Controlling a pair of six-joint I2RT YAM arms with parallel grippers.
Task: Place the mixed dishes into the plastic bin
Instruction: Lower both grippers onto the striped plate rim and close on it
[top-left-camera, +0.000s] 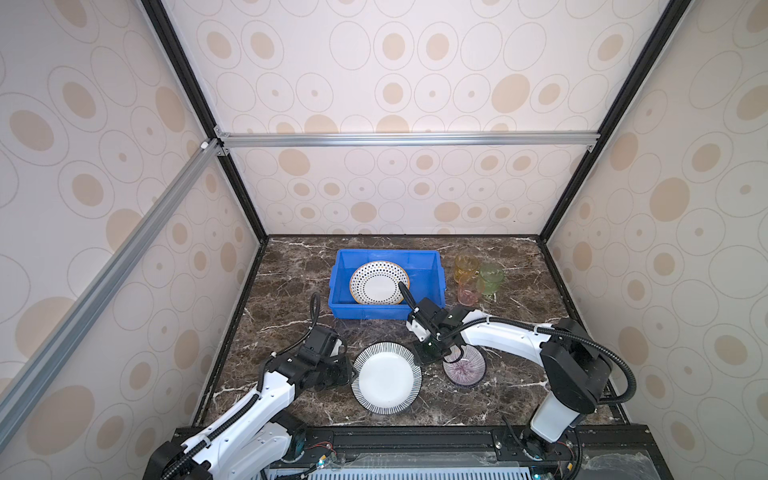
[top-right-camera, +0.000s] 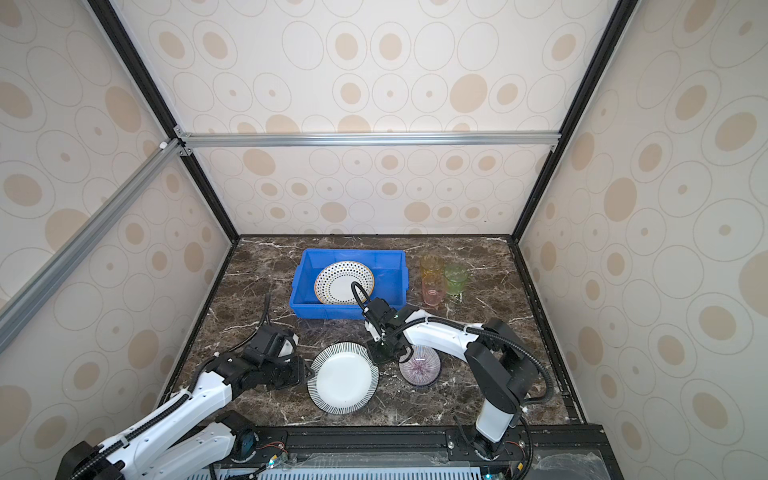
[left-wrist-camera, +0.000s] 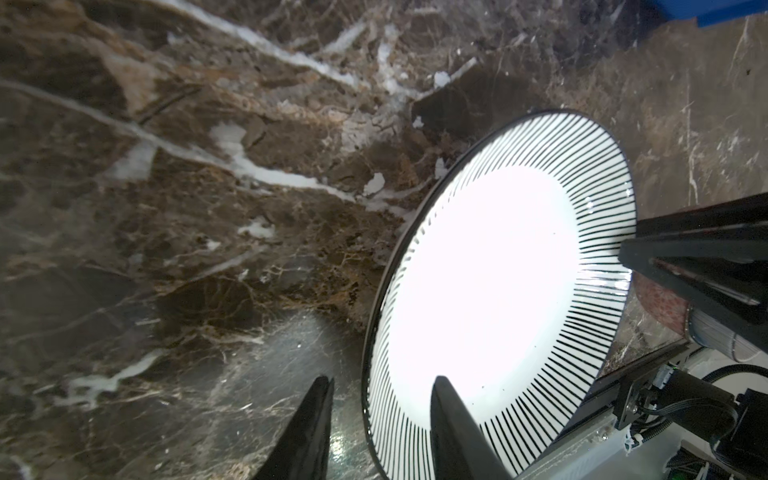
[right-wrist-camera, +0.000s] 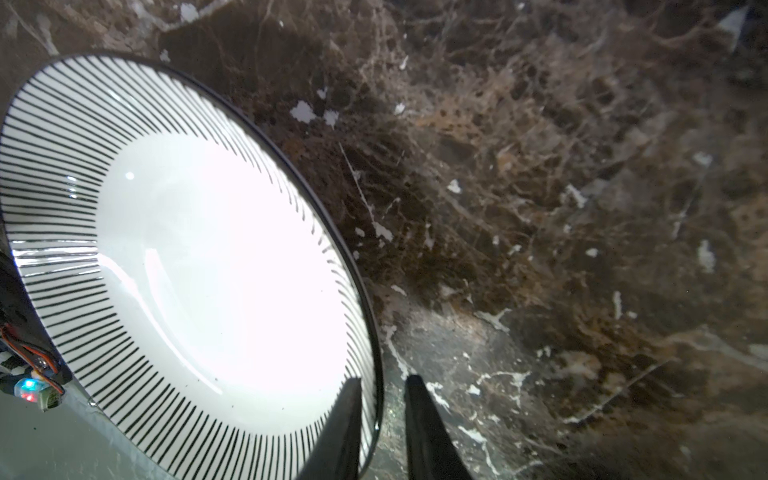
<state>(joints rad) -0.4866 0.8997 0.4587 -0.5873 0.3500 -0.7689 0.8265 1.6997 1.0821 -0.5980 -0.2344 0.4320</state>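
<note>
Both top views: a dotted plate (top-left-camera: 378, 282) is contained in the blue bin (top-left-camera: 345, 309). The striped plate (top-left-camera: 386, 378) is straddled by the released left gripper (left-wrist-camera: 382, 380); the right gripper (right-wrist-camera: 385, 379) is not clamped.

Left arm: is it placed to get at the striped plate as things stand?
Probably yes: the left tool straddles the rim of the plate, one finger over it, one outside; nothing blocks.
</note>
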